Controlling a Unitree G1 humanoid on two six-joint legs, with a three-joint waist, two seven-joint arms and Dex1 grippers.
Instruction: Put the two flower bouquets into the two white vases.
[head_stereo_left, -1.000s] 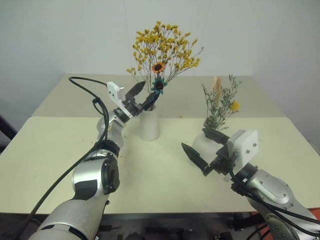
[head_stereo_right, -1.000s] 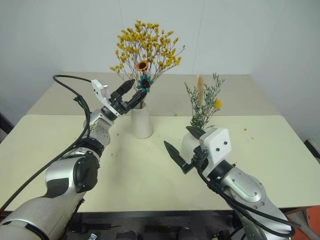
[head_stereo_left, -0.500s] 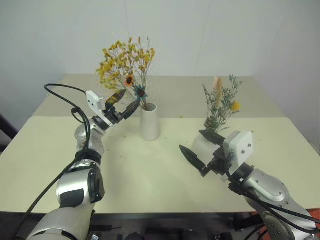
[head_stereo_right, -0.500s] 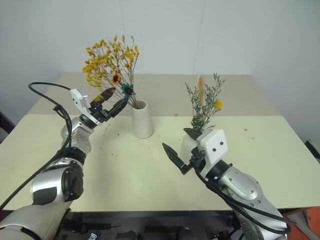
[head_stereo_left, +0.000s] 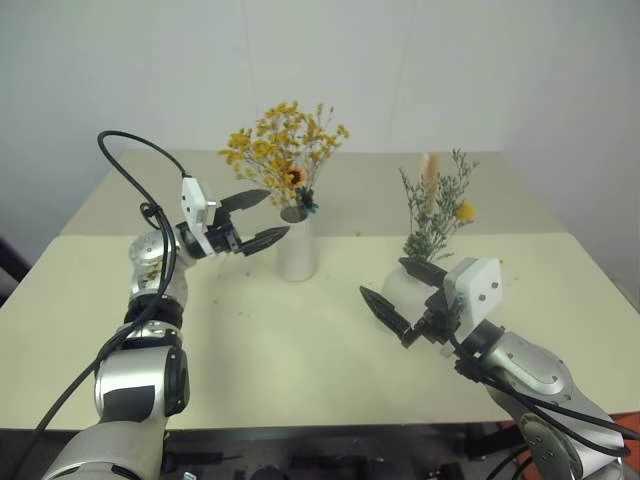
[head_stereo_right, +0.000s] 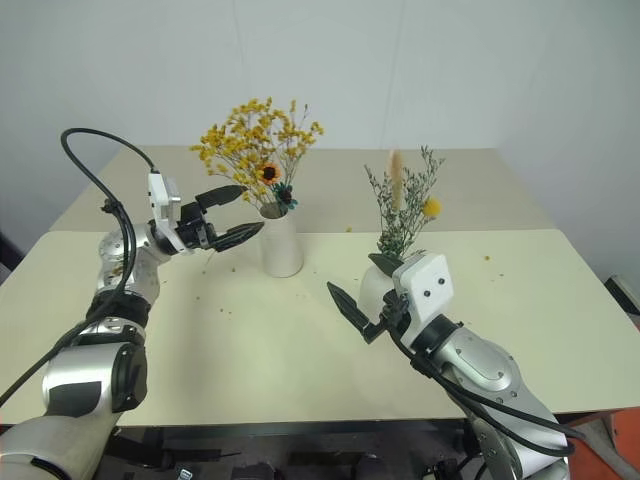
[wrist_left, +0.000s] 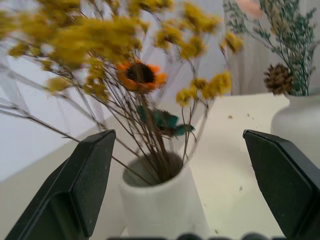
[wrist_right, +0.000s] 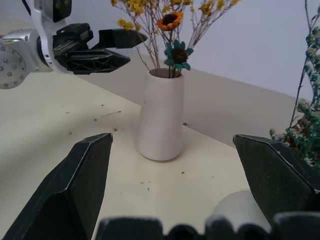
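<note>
The yellow-orange bouquet (head_stereo_left: 285, 150) stands with its stems inside the tall slim white vase (head_stereo_left: 297, 252) at the table's middle back. My left gripper (head_stereo_left: 275, 213) hangs open just left of the vase mouth, with nothing between its fingers (wrist_left: 90, 175). The grey-green bouquet (head_stereo_left: 435, 205), with its pink plume and yellow ball, sits in the squat white vase (head_stereo_left: 405, 288) to the right. My right gripper (head_stereo_left: 385, 280) is open in front of that vase, one finger over it and one beside it, and holds nothing.
The cream table (head_stereo_left: 300, 350) carries small flower crumbs around the vases. A second table (head_stereo_left: 150, 195) adjoins it behind, against a white wall. A black cable (head_stereo_left: 130, 160) loops above my left arm.
My left gripper has drawn back to the left, away from the yellow bouquet's stems. The bouquet leaned left with it, then settled upright in the tall vase. The right arm has stayed put.
</note>
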